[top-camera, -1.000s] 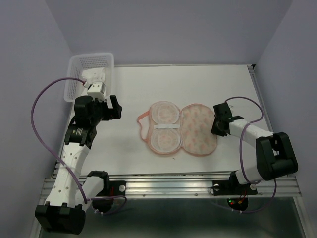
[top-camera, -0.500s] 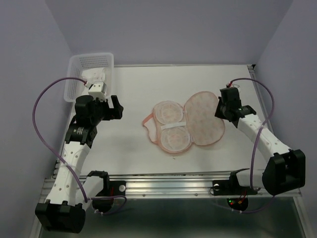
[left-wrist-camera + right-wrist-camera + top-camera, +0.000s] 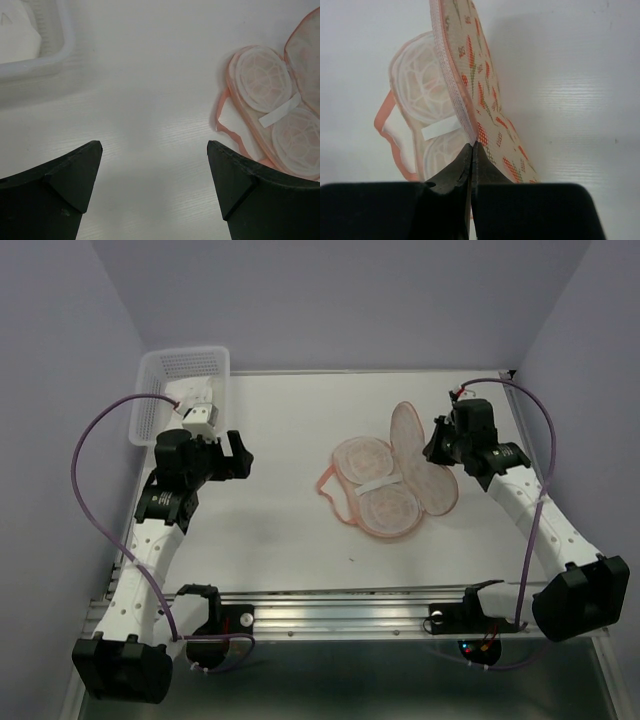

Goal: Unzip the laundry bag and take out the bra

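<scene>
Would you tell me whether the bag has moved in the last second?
Yes: the bag slid right, farther from the basket, with one flap lifted.

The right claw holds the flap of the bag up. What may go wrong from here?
1. The right claw pinches only the thin edge of the bag, so the flap may slip out.
2. Nothing pins the bag down; the open left claw is away from it, so pulling may drag bag and bra together.

- White table (image 3: 290,540), faint grain across the top.
- Peach laundry bag (image 3: 440,490) lying open right of centre, one flap raised off the surface.
- White mesh basket (image 3: 188,362) at far left corner.
</scene>
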{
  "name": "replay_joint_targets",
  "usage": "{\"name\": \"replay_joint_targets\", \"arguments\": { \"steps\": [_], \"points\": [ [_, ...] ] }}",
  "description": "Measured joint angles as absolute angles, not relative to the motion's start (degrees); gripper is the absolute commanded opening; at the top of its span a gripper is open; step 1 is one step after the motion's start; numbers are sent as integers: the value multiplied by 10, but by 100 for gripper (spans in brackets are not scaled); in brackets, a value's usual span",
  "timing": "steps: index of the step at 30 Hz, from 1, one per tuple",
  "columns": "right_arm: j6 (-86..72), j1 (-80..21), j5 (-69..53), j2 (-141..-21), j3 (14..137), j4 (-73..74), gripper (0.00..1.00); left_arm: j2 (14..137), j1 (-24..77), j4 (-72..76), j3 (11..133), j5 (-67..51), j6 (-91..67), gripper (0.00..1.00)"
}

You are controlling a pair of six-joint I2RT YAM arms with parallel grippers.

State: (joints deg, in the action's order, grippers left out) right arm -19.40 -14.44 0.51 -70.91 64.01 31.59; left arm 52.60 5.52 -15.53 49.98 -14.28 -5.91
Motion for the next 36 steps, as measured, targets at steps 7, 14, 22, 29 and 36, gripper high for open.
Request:
{"name": "replay_joint_targets", "arguments": {
  "steps": [7, 14, 22, 29, 36],
  "points": [
    [-211, -189, -48, -734, 640, 316, 1, 533, 55, -150, 491, -151, -67, 99],
    [-238, -226, -64, -766, 654, 315, 1, 536, 55, -144, 490, -161, -73, 99],
    [-269, -258, -71, -780, 660, 313, 2, 536, 55, -135, 473, -168, -78, 99],
    [-288, -284, -75, -804, 660, 304, 9, 539, 55, -130, 472, -175, -79, 99],
    [-303, -309, -83, -820, 647, 273, 9, 539, 55, -126, 462, -180, -80, 99]
  ]
}}
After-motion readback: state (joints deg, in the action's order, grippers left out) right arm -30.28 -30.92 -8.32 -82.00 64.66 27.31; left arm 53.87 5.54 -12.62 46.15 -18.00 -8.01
